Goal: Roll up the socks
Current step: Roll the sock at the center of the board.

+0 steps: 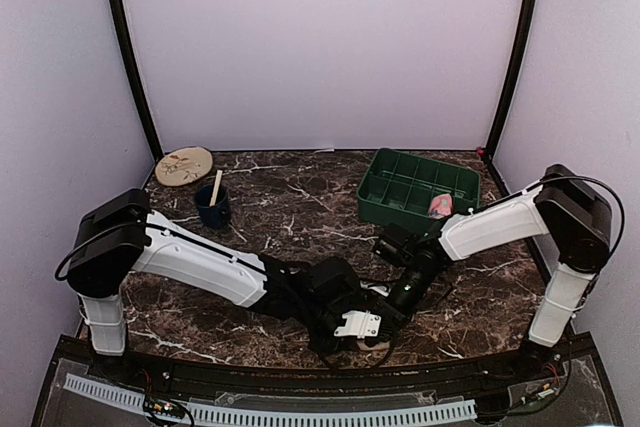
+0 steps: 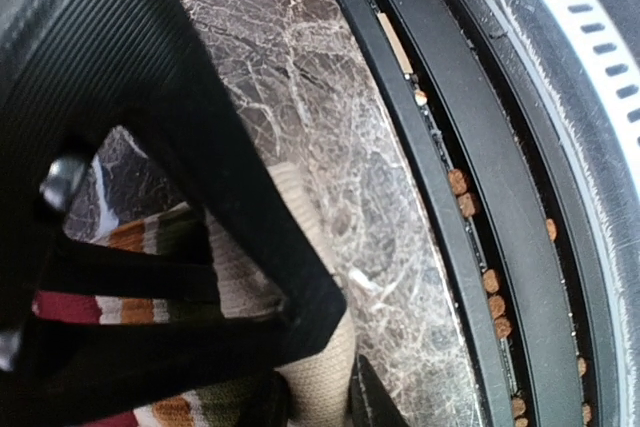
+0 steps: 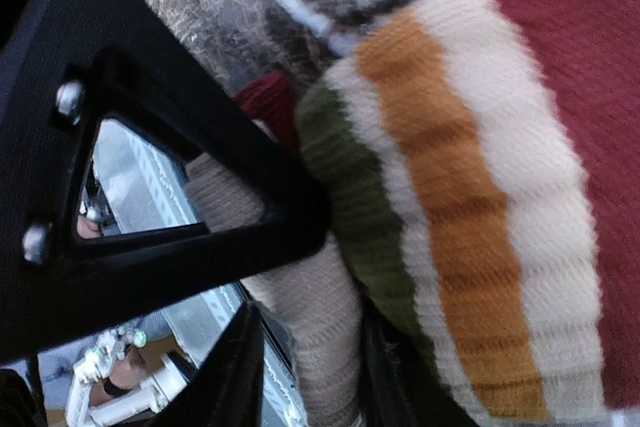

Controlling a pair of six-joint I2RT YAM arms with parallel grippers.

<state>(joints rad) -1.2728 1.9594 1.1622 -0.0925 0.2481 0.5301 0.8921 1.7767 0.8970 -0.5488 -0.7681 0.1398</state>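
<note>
Striped sock (image 3: 480, 197) at 6 o'clock on the table (image 1: 300, 207): left gripper (image 2: 335, 362) clamped on its tan end; right gripper (image 3: 300, 297) alongside, whether apart or together unclear.

no readable text, no labels, no numbers

The striped sock (image 3: 480, 197), banded red, cream, orange and olive with a tan end, fills the frame's right, bunched, while the pink sock (image 1: 440, 205) sits crumpled in the green tray.
</note>
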